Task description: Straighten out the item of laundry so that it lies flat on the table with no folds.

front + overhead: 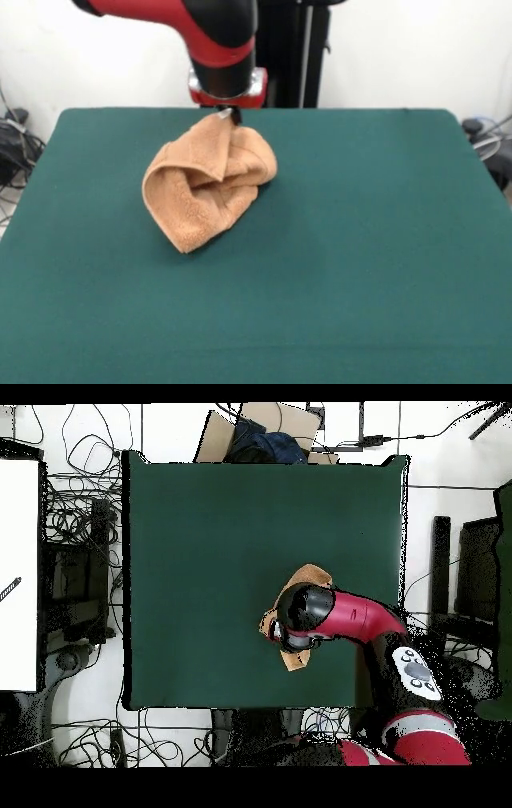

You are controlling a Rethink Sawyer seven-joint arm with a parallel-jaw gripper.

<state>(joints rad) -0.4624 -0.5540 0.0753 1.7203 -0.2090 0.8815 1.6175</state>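
Observation:
The item of laundry (210, 190) is a peach-orange towel, bunched and folded over itself on the green table (360, 240). Its top corner is pulled up to a peak right under the arm's wrist. My gripper (227, 114) is shut on that raised corner, with only a bit of the fingers showing below the red and black wrist. In the overhead view the arm covers most of the towel (308, 574), and the gripper itself is hidden under the wrist.
The table (200, 534) is much larger than the towel, with wide green surface on all sides of it. Cables and equipment lie on the floor around the table, and a cardboard box (260, 429) stands beyond its far edge.

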